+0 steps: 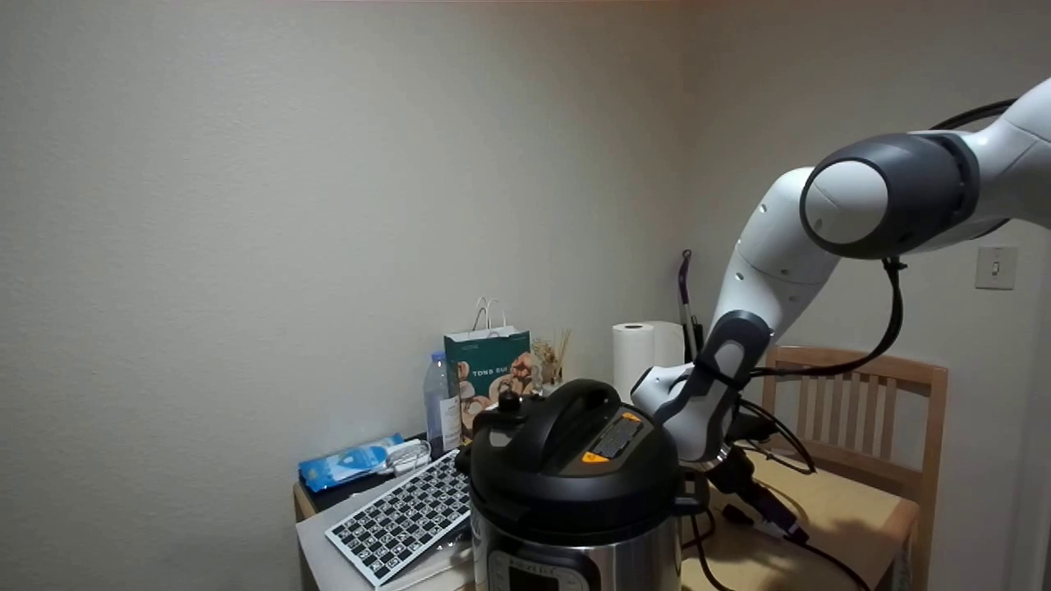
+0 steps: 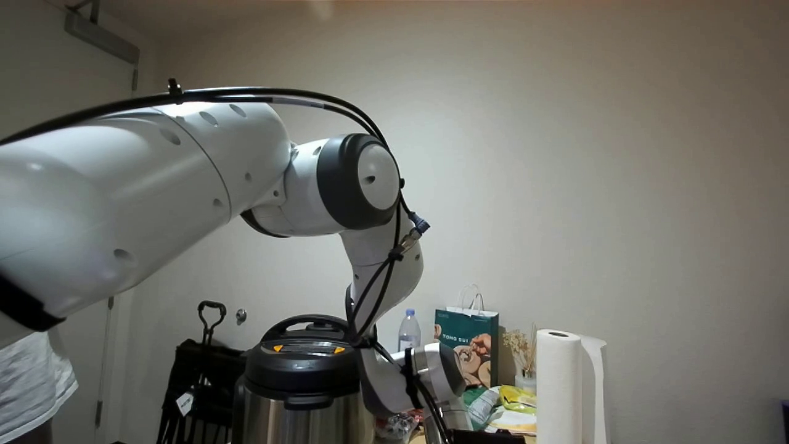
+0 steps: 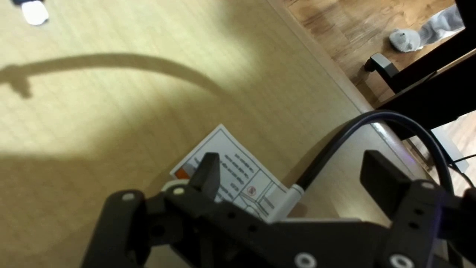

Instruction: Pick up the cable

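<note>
The black cable (image 3: 325, 158) lies over the table and arches past its edge in the wrist view. It enters a white sleeve (image 3: 286, 204) beside a printed paper tag (image 3: 238, 163). My gripper (image 3: 293, 171) stands open over it, one finger on each side, and neither pad appears to touch the cord. Its plug end is hidden in the wrist view behind the gripper body. In an exterior view the gripper (image 1: 784, 525) points down at the table, with the cable (image 1: 829, 563) running off to the lower right and a dark plug end (image 1: 736, 515) close by.
A large pressure cooker (image 1: 575, 492) stands beside the arm. Behind are a wooden chair (image 1: 854, 460), a paper towel roll (image 2: 558, 388) and a green bag (image 2: 466, 345). A checkered board (image 1: 402, 519) leans on the table. Beyond the table edge a socked foot (image 3: 406, 39) shows.
</note>
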`<state>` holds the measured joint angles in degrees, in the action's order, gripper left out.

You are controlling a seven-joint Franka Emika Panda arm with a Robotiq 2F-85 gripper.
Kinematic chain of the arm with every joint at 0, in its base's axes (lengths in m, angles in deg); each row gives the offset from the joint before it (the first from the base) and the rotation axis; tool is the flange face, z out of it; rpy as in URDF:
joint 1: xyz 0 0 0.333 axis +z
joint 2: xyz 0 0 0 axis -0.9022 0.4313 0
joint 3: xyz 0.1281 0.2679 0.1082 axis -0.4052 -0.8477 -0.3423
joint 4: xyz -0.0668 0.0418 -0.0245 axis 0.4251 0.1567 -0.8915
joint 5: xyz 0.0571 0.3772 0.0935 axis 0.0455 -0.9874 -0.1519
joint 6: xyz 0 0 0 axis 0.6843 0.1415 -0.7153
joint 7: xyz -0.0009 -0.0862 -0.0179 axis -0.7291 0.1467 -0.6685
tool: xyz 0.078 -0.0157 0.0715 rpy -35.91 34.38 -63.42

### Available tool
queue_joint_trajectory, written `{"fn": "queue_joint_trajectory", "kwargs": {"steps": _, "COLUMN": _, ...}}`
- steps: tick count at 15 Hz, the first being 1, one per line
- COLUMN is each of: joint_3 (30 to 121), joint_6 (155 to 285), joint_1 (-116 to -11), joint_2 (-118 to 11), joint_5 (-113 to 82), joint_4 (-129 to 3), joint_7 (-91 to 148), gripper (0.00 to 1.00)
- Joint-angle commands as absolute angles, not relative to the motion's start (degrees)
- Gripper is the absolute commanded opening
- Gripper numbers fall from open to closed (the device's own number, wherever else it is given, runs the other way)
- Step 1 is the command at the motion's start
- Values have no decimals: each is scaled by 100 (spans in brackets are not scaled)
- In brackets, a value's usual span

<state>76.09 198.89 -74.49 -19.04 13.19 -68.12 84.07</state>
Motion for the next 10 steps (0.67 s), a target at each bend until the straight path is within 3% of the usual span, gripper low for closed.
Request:
{"fn": "queue_joint_trajectory", "kwargs": {"steps": 1, "joint_3": 7593, "joint_6": 20084, "joint_1": -7198, "joint_2": -1876, "joint_5": 1682, "joint_4": -7032, "joint_7": 8485, "gripper": 100}}
{"fn": "queue_joint_trajectory", "kwargs": {"steps": 10, "joint_3": 7579, "joint_6": 20148, "joint_1": -7024, "joint_2": -1967, "joint_5": 2196, "joint_4": -7257, "joint_7": 8190, "gripper": 100}}
